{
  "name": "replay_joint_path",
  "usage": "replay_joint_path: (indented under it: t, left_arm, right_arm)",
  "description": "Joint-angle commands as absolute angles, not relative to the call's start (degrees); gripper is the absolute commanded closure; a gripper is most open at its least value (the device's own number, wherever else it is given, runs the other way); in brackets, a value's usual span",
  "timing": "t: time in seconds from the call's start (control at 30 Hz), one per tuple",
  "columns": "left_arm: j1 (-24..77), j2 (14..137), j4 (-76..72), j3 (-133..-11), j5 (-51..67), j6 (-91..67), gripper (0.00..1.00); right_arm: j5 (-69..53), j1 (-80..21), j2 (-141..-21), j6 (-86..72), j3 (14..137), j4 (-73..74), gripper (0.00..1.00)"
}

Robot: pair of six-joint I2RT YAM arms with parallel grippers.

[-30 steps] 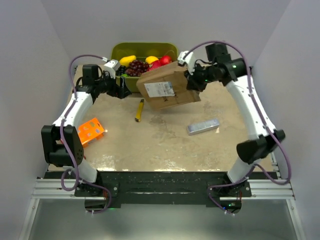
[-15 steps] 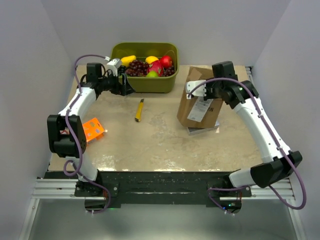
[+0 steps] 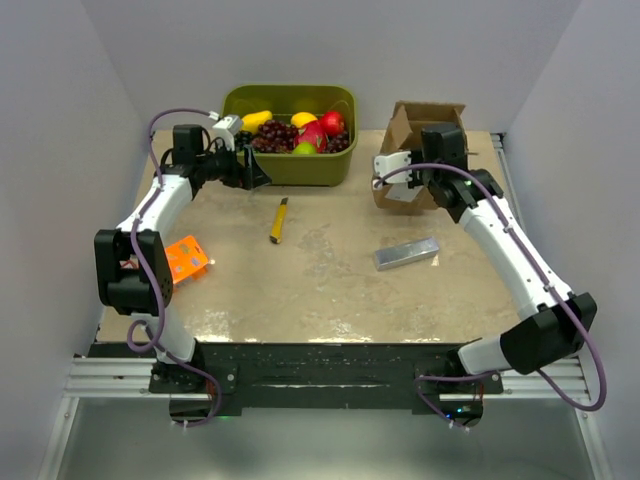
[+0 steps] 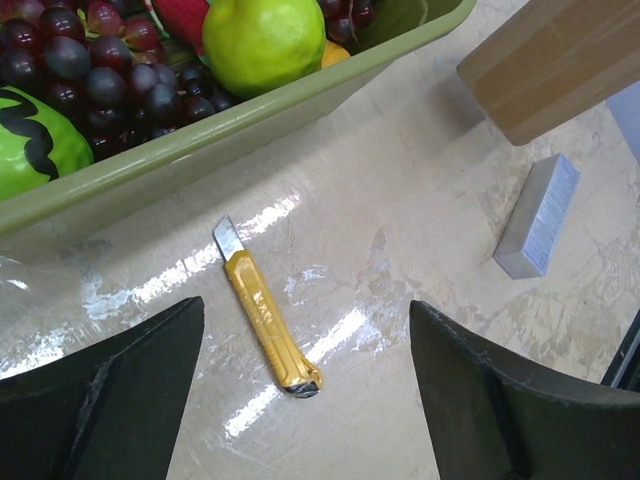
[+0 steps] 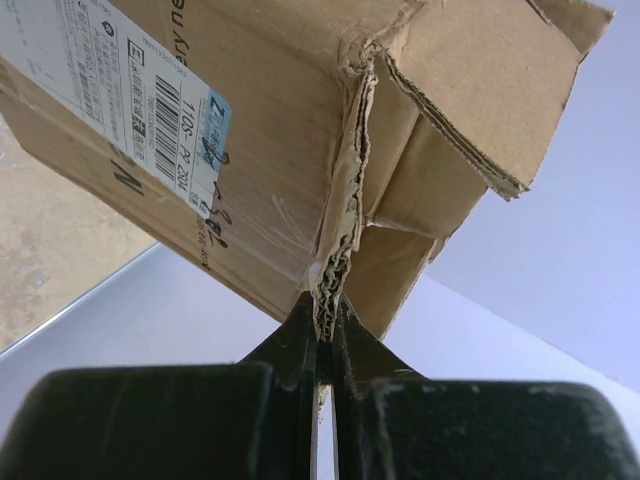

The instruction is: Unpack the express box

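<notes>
The express box (image 3: pixel 418 122), brown cardboard with a white label, is at the back right with its open flaps upward. My right gripper (image 3: pixel 402 178) is shut on a torn edge of the box wall; in the right wrist view the crumpled cardboard (image 5: pixel 250 130) is pinched between the jaws of that gripper (image 5: pixel 325 305). A corner of the box (image 4: pixel 560 60) shows in the left wrist view. My left gripper (image 3: pixel 255 172) hangs open by the green bin. In its own view the gripper (image 4: pixel 305 308) is empty, above a yellow utility knife (image 4: pixel 262 310).
An olive-green bin (image 3: pixel 240 98) of fruit stands at the back centre; its rim (image 4: pixel 200 140) is close to the left fingers. The knife (image 3: pixel 279 220) lies mid-table. A silver flat packet (image 3: pixel 406 252) lies right of centre, and an orange package (image 3: pixel 180 260) lies at the left.
My right arm has swung the box from in front of the bin over to the back right and turned its opening upward. The silver packet now lies uncovered. The left arm has barely moved.
</notes>
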State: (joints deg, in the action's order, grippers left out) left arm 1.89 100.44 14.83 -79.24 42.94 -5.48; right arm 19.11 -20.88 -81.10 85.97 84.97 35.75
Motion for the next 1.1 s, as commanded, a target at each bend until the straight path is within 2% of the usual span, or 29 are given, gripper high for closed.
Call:
replay_joint_path:
  t: [0.0, 0.17, 0.53, 0.6, 0.67, 0.73, 0.8, 0.9, 1.0, 1.03, 1.07]
  left_arm:
    - [1.5, 98.7, 12.0, -79.3, 44.5, -7.3, 0.13]
    - [1.5, 97.9, 12.2, -79.1, 44.3, -7.3, 0.13]
    - [1.6, 97.6, 11.2, -76.7, 44.5, -8.0, 0.13]
    - [1.6, 97.8, 11.1, -77.3, 44.6, -8.1, 0.13]
    - [1.6, 98.3, 11.1, -77.4, 44.6, -8.3, 0.12]
    - [1.6, 98.9, 10.9, -77.6, 44.9, -8.7, 0.13]
    - [1.6, 99.1, 10.7, -77.8, 45.1, -9.1, 0.13]
    - [1.6, 99.7, 10.6, -78.0, 45.4, -9.2, 0.12]
    - [1.6, 99.8, 10.6, -77.8, 45.4, -9.4, 0.13]
    - [1.6, 99.8, 10.5, -77.7, 45.4, -9.5, 0.13]
    - [1.6, 99.8, 10.6, -77.6, 45.5, -9.6, 0.13]
  right_arm:
    - [20.7, -21.1, -80.2, 90.3, 80.6, 24.5, 1.0]
    - [24.1, -21.5, -82.2, 88.8, 76.1, 17.8, 1.0]
    - [24.2, -23.3, -76.6, 82.2, 72.2, 24.2, 1.0]
    - [24.1, -23.8, -74.5, 80.5, 71.3, 26.3, 0.96]
    - [23.0, -24.6, -73.2, 79.2, 70.0, 28.8, 0.87]
    - [22.3, -25.6, -71.3, 78.8, 68.1, 30.9, 0.6]
    - [22.2, -26.2, -69.9, 78.9, 66.5, 31.0, 0.41]
    - [21.9, -26.8, -69.4, 77.4, 67.5, 31.2, 0.3]
    - [19.3, -27.0, -70.5, 72.7, 71.1, 34.6, 0.12]
    - [14.1, -27.0, -71.2, 70.9, 75.8, 37.1, 0.03]
    - [11.1, -27.0, -71.5, 66.5, 78.7, 39.8, 0.01]
